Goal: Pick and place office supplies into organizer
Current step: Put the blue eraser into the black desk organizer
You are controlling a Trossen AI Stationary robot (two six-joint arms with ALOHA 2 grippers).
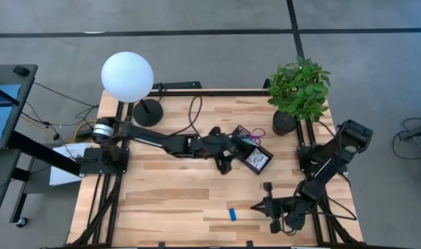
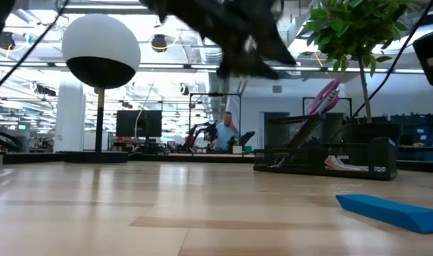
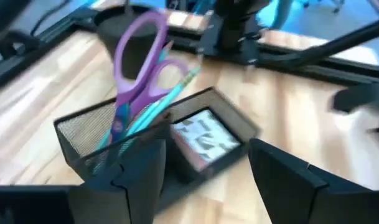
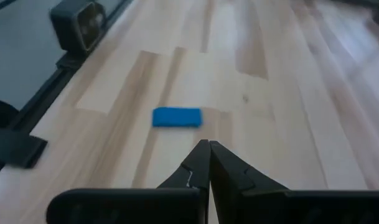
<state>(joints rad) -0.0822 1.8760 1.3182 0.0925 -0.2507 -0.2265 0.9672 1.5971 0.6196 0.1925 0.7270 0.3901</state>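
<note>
The left arm stretches low across the tabletop (image 1: 175, 200) from the left edge toward the middle, its left gripper (image 3: 205, 165) hanging just above the organizer (image 1: 253, 153) with its jaws spread wide and nothing between them. The right arm is folded at the near right corner, its right gripper (image 4: 208, 163) pointing along the wood with jaws pressed fully together, empty, aimed at the blue block (image 4: 177, 117) lying flat a short way ahead of the tips. The organizer is a black mesh box near the potted plant (image 1: 298, 90); purple-handled scissors (image 3: 139, 68) stand handles-up in its taller section beside a teal pen (image 3: 161, 106), and a white patterned packet (image 3: 201, 137) lies in the low front tray. The left wrist view shows the packet's pattern and the pen; the low view shows a pink item (image 2: 324, 97) leaning up out of the organizer and a person far off in the room, while the high view places the white globe lamp (image 1: 128, 77) at the far left.
</note>
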